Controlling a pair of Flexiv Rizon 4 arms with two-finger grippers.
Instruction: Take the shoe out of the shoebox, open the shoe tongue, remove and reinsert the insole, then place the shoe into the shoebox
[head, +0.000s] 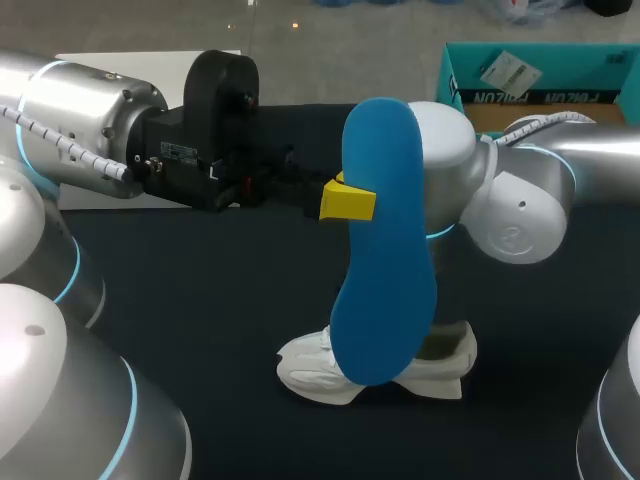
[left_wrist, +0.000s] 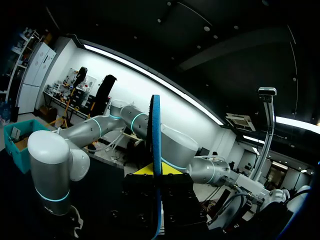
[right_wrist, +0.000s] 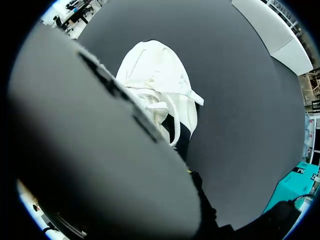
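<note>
The shoe (head: 312, 372) is white and stands on its sole on the dark table (head: 200, 300), outside the shoebox (head: 565, 62). Its toe points to the left arm's side and its heel to the right arm's side. Directly above the shoe, the left pincer (head: 360, 199) pinches the blue insole (head: 385, 270) near its upper end, one yellow tip showing against the insole's edge. The insole hangs upright and clear of the shoe, and its lower end covers the shoe's middle in the head view. In the left wrist view the insole (left_wrist: 156, 145) stands edge-on between the left pincer's (left_wrist: 156, 172) fingers. The right arm (head: 510, 200) comes in above and behind the shoe's heel. Its wrist view looks down on the shoe (right_wrist: 155, 75), laces loose and the dark opening facing up, with a blurred grey surface (right_wrist: 90, 160) covering one side. Whether the right pincer (right_wrist: 190, 173) is spread or pressed together I cannot tell. The teal shoebox stands well behind the shoe, on the right arm's side.
</note>
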